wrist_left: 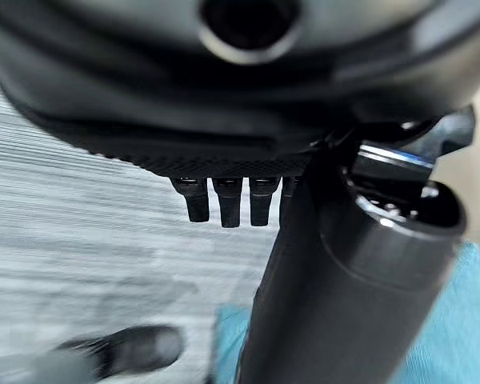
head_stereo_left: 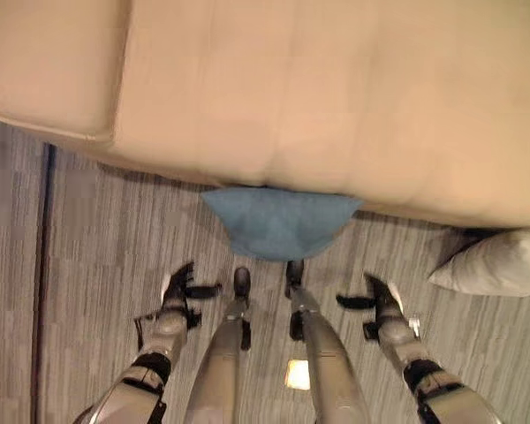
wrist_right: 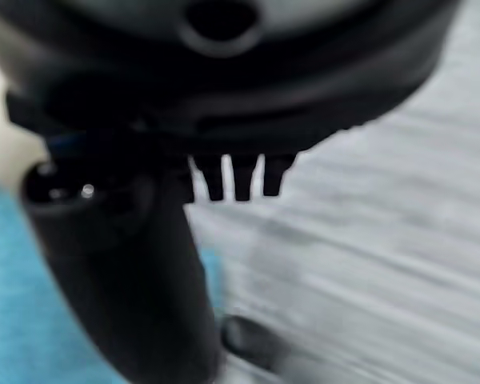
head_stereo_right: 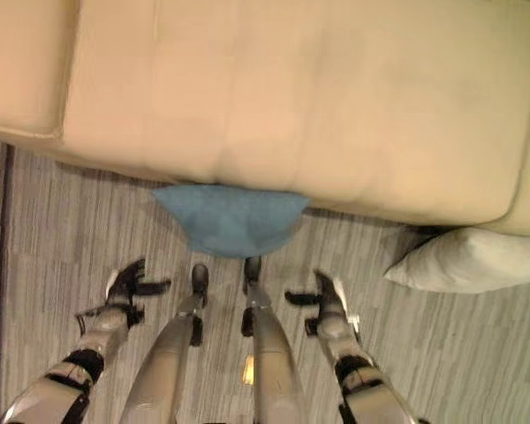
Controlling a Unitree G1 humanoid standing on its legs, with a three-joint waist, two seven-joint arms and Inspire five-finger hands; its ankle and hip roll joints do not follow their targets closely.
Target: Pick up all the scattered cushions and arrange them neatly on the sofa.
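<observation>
You had a grey striped carpet floor (head_stereo_left: 115,265) under you, and along its far side stood the tan sofa (head_stereo_left: 336,97), its seat bare. On the floor, a blue cushion (head_stereo_left: 278,221) lay right at the sofa's front edge, its far side tucked against or under that edge; you couldn't tell which. Off to your right, a white cushion (head_stereo_right: 468,261) rested on the floor near the sofa's right end, touching or just beside its base. The two cushions were well apart.
</observation>
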